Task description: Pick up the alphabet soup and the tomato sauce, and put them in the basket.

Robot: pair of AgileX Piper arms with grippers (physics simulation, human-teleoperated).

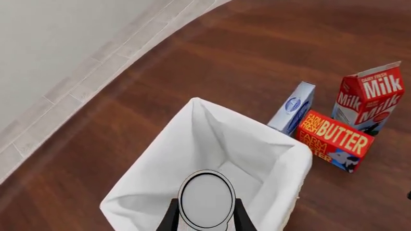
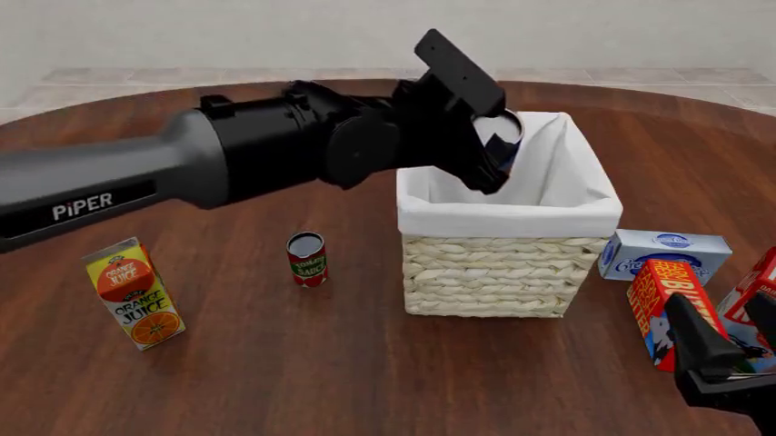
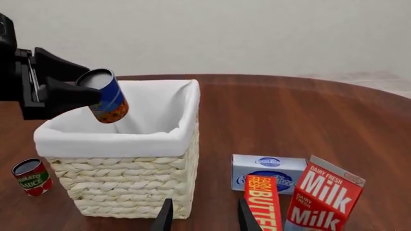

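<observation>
Left wrist view: my left gripper (image 1: 205, 219), cut off at the bottom edge, pinches the alphabet soup (image 1: 206, 199) over the basket (image 1: 192, 125).

Front view: my arm hides most of that can at upper centre; the tomato sauce (image 2: 307, 259) stands left of the basket.

Right wrist view: my right gripper (image 3: 204, 216) is spread, holding nothing, only its fingertips showing at the bottom.

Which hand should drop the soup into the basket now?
Left. The left hand already holds the alphabet soup tilted over the basket; the right hand is empty, beside the cartons.
</observation>
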